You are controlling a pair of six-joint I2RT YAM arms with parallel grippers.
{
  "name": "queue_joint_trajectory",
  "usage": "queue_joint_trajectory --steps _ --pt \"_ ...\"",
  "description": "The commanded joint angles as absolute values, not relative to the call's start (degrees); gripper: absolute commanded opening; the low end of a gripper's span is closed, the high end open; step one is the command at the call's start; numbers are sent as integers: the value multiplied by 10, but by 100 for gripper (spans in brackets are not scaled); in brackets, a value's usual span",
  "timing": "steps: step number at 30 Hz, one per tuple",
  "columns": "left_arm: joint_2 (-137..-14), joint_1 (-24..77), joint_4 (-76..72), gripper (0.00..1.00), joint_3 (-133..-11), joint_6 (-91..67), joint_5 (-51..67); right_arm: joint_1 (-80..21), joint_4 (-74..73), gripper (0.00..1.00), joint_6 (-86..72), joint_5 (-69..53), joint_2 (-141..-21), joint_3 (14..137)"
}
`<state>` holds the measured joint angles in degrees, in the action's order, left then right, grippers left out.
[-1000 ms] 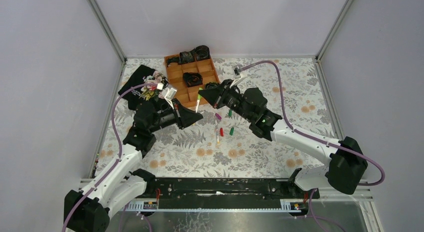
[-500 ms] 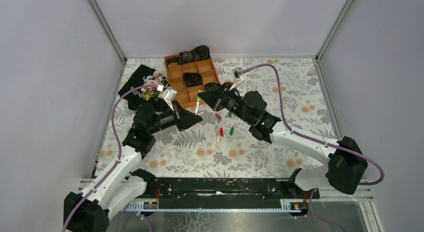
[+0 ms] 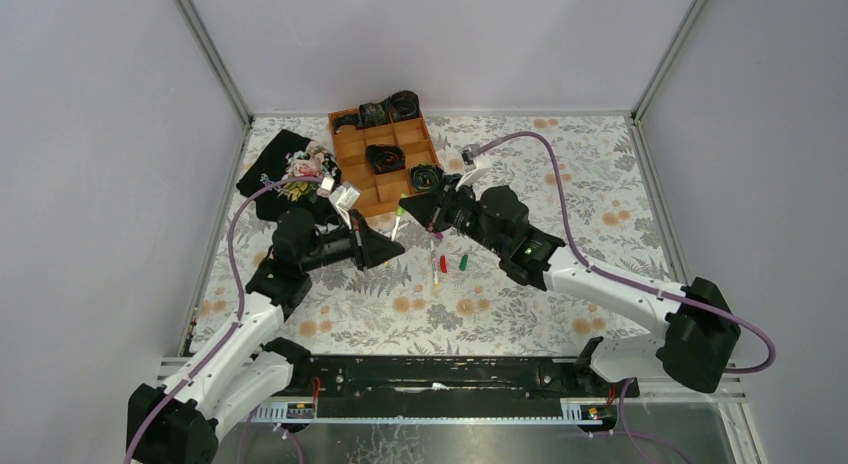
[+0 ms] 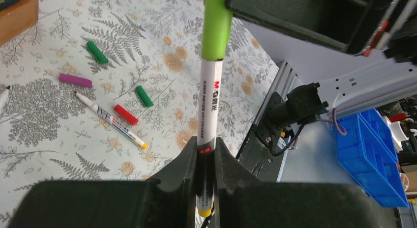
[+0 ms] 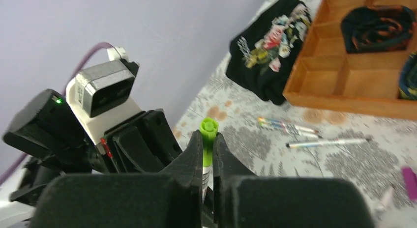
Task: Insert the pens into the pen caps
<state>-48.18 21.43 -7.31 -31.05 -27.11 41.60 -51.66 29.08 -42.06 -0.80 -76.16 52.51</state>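
A: If we start on the left, by the soft black cloth [image 3: 272, 172] with flowers on it, what comes next?
B: The left gripper [image 4: 206, 154]. Its jaws are shut tight on a pen [image 4: 208, 105], near the pen's yellow end.
A: Which way does the pen go?
B: Its long side runs straight from the left gripper to the right gripper [image 5: 207, 139]. The pen is up off the table, between the two.
A: What is it like?
B: Thin, round, smooth and white, with small black letters. A shiny lime green cap [image 4: 216, 26] sits on its far end, in one line with it.
A: And the right gripper?
B: Its jaws are closed on that cap.
A: And further right?
B: Another pen [image 4: 110, 121] lies flat on the leafy table cloth [image 4: 162, 46]. A red cap [image 4: 126, 114] lies just beside it. A pink cap [image 4: 75, 80] and two dark green caps [image 4: 97, 51] lie near. They are all short, smooth plastic.
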Motion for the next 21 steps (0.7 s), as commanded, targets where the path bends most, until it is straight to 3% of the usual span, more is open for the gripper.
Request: queue_joint_trajectory --steps 1,4,7,17,21 --pt "-474 208 -56 0 -348 -265 325 -572 45 20 -344 -4 -717 571" --pt "-456 214 9 0 -326 -300 282 -571 -14 47 -308 67 -683 582" --pt "-453 228 106 0 -316 -326 221 -567 -56 62 -297 123 -657 569" --pt "-574 418 273 0 -332 -411 -63 -537 -68 73 -357 176 -659 464" --pt "-643 444 300 0 -346 -430 -110 -534 -62 74 -372 191 -662 440"
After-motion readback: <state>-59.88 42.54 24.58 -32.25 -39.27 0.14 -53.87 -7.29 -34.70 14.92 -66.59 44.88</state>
